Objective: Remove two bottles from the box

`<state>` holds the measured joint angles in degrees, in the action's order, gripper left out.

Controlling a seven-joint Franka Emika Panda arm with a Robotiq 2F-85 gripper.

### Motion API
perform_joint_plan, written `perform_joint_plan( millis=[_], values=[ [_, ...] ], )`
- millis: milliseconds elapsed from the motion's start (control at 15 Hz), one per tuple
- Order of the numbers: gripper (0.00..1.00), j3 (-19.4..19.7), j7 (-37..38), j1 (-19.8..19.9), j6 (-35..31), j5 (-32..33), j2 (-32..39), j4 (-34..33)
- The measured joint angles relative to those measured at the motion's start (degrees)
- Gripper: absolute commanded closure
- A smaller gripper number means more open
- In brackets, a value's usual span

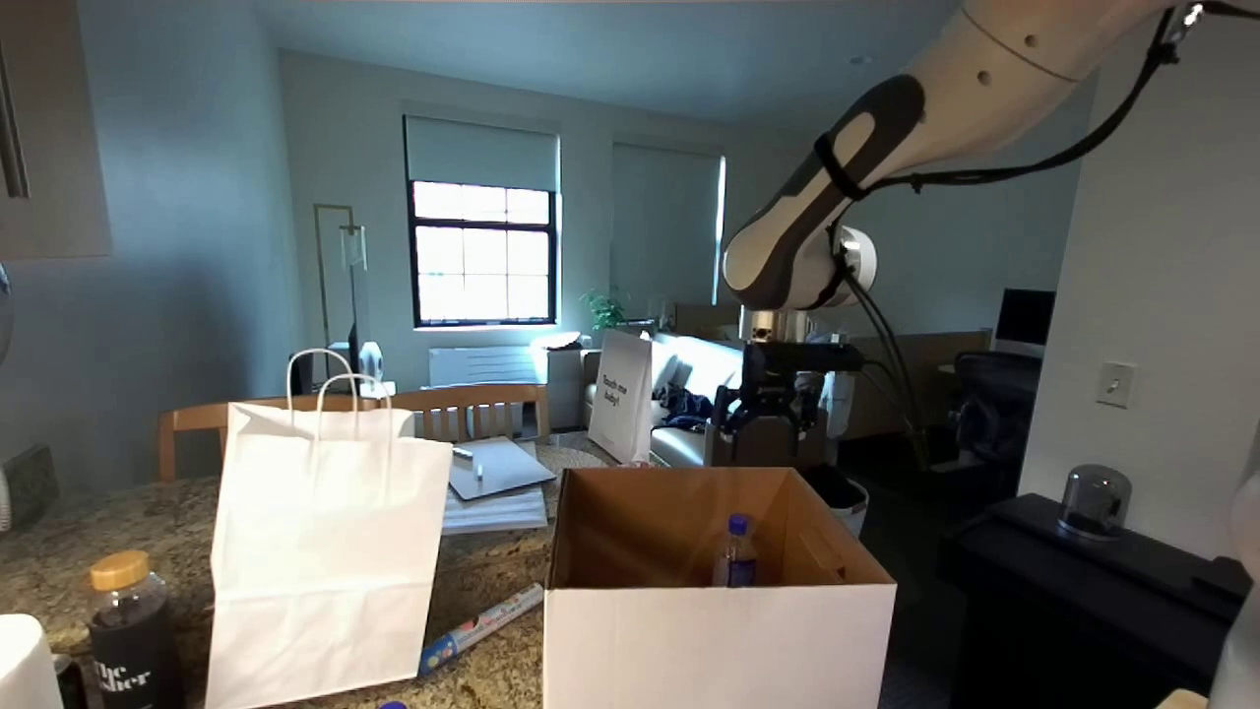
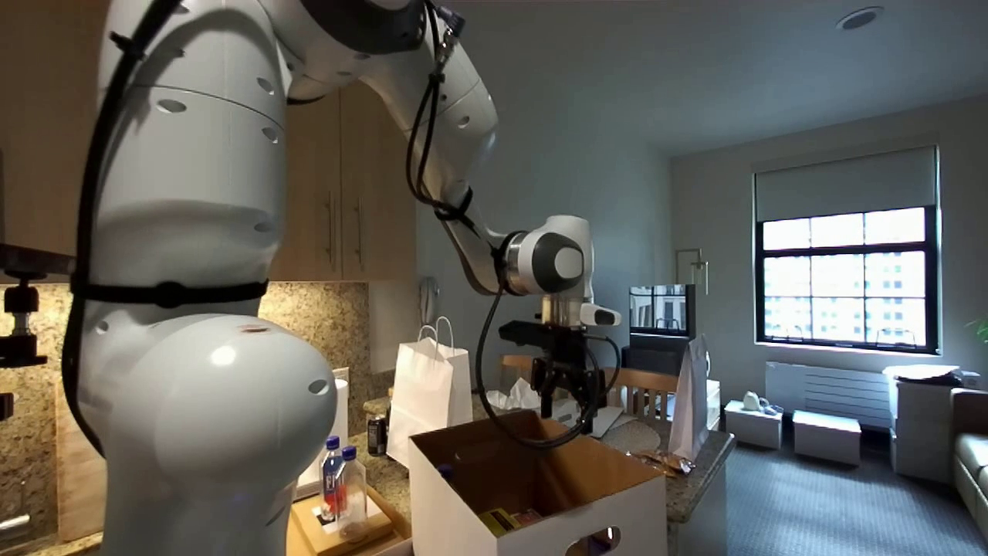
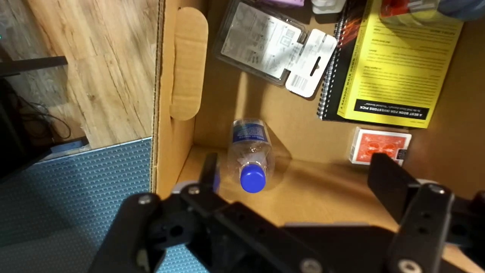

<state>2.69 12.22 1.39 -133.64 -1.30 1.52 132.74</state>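
Note:
The brown box (image 1: 719,645) with a white front stands open on the counter; it also shows in an exterior view (image 2: 463,502). A clear bottle (image 1: 735,561) with a blue cap stands upright inside, near a wall. In the wrist view this bottle (image 3: 251,151) is left of centre, by the handle cut-out. Two more blue-capped bottles, a labelled one (image 2: 332,483) and a clear one (image 2: 353,494), stand outside the box on a wooden tray. My gripper (image 2: 569,411) points down above the box. In the wrist view the gripper (image 3: 293,163) is open and empty. A bluish patch behind its left finger is mostly hidden.
The box also holds a yellow book (image 3: 401,76), a red card pack (image 3: 382,146) and a plastic package (image 3: 261,41). A white paper bag (image 1: 325,551), a tube (image 1: 482,627) and a dark labelled jar (image 1: 133,630) stand or lie beside the box. Another bag (image 2: 689,401) stands behind.

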Motion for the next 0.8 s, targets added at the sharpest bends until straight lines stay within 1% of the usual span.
perform_joint_plan(
  millis=[333,533,800],
  values=[
    [0.00,0.22,0.93,-0.10,-11.89,0.44,10.66,-3.02],
    [0.00,0.80,0.99,-0.14,-12.58,0.52,13.99,-5.55],
    [0.00,0.92,0.99,-0.16,-12.43,0.50,14.42,-6.25]
  ],
)
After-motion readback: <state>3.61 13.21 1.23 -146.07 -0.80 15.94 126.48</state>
